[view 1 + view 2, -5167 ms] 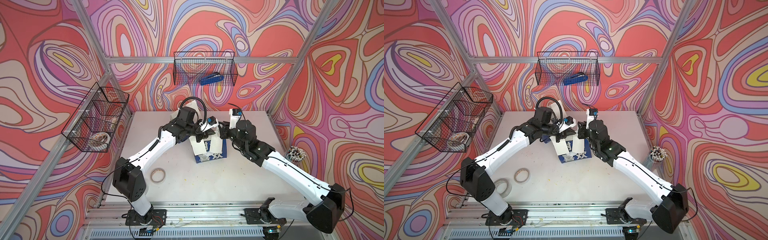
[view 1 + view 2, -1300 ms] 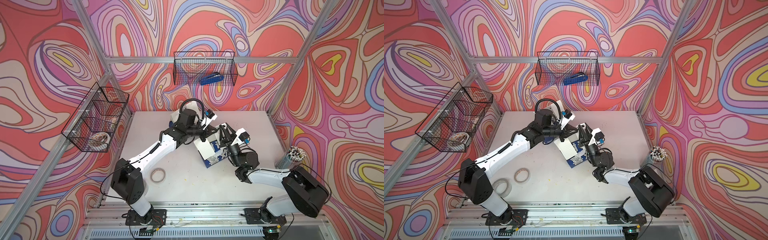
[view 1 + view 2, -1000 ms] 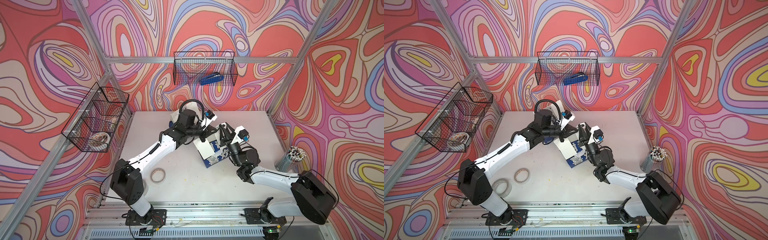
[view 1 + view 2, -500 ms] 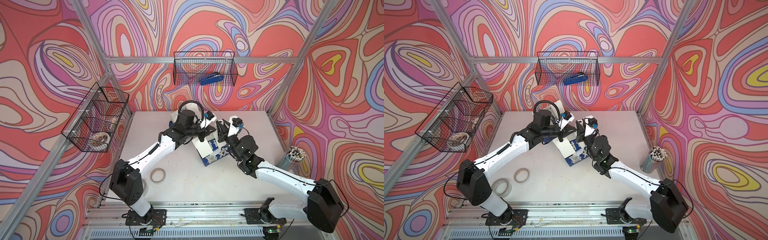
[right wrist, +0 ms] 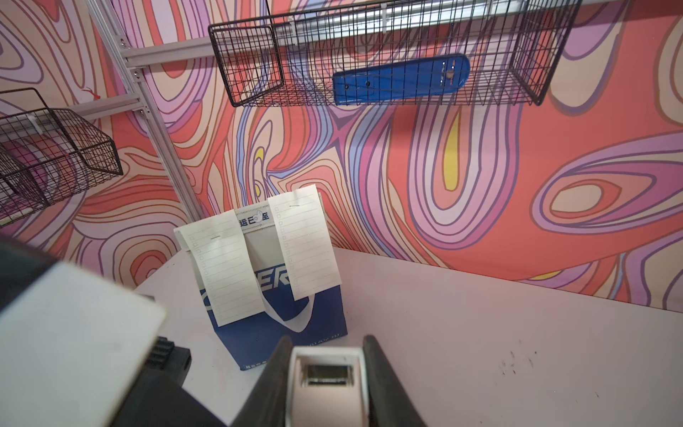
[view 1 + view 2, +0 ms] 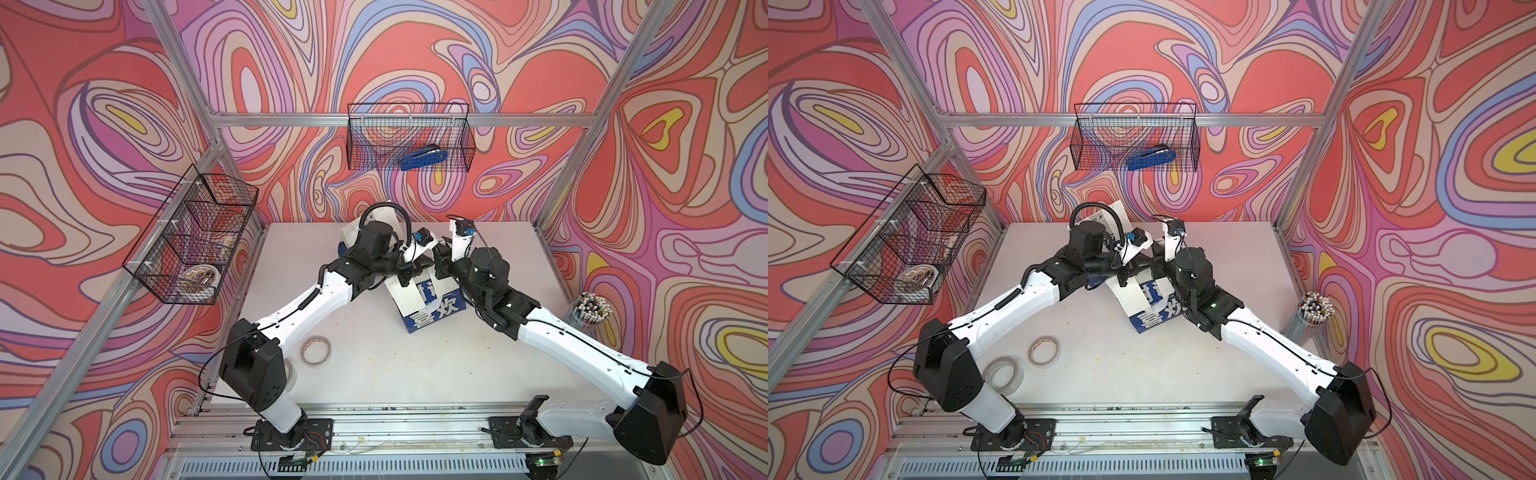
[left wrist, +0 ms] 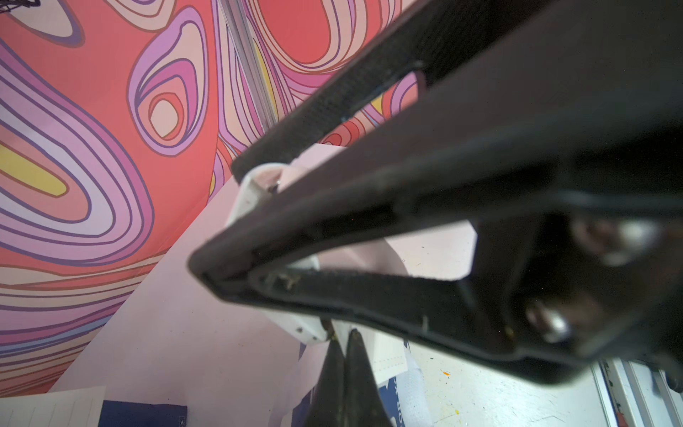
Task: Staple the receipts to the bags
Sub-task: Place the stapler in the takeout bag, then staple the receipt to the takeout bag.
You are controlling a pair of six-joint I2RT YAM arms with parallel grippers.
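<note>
A blue bag with white Chinese characters stands mid-table, with a lined white receipt over its left face. My left gripper is shut on the bag's top edge with the receipt there. My right gripper holds a white stapler and hangs right beside the left gripper over the bag's top. The stapler's nose almost touches the left fingertips. At the back stands the bag lettered "CHEER", with two receipts on its face.
A wire basket on the back wall holds a blue stapler. A second wire basket hangs on the left wall. Two tape rolls lie front left. A cup of pens stands at the right edge.
My right arm has turned the stapler a little at the bag's top edge. The tilted bag has swung round to face the front less squarely. The left gripper stayed shut.
</note>
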